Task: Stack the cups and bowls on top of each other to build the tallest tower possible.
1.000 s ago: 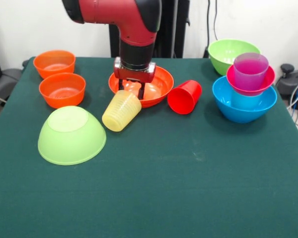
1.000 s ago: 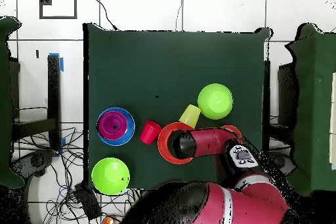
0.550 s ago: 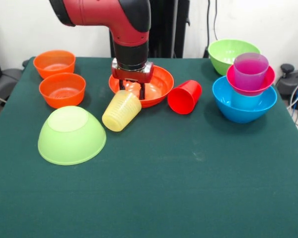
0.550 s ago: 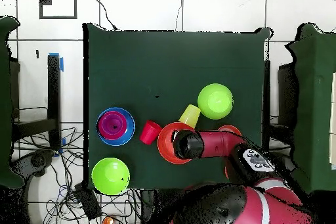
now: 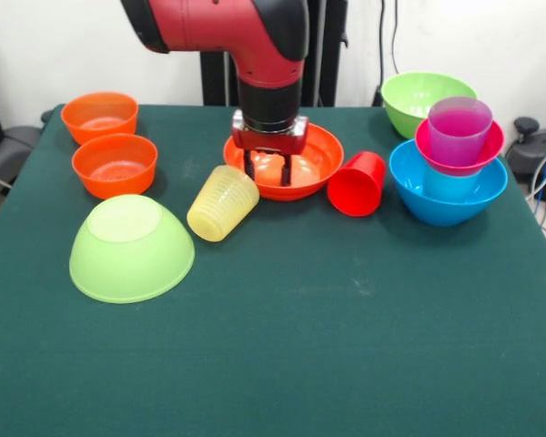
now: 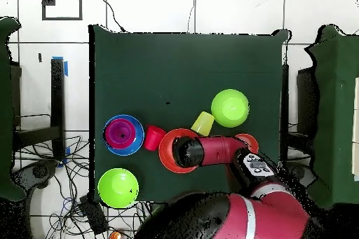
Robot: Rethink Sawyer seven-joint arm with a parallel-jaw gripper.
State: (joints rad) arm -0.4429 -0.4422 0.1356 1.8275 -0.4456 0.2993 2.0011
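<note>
The gripper (image 5: 267,171) is down inside the wide orange bowl (image 5: 318,155), its two dark fingers (image 5: 249,167) standing wide apart, tips at the bowl's floor, both inside the rim; they are open and hold nothing. From overhead the red arm (image 6: 217,151) covers the middle of that bowl, only an orange ring showing around it. The red cup (image 5: 357,184) lies on its side just to the right, touching or nearly touching the bowl's edge. On the other side the yellow cup (image 5: 222,203) lies tipped over, base toward the camera, close to the bowl's left rim. An upside-down lime green bowl (image 5: 131,247) sits front left of it on the green table (image 5: 346,346). Two small orange bowls (image 5: 115,164) sit upright at the left, one behind the other. Over at the right there's a stack: large blue bowl (image 5: 448,198), a light blue cup (image 5: 449,185) inside it, a magenta bowl (image 5: 439,150) on that, and the purple cup (image 5: 459,129) on top. The second lime green bowl (image 5: 409,97) stands upright just behind the stack
</note>
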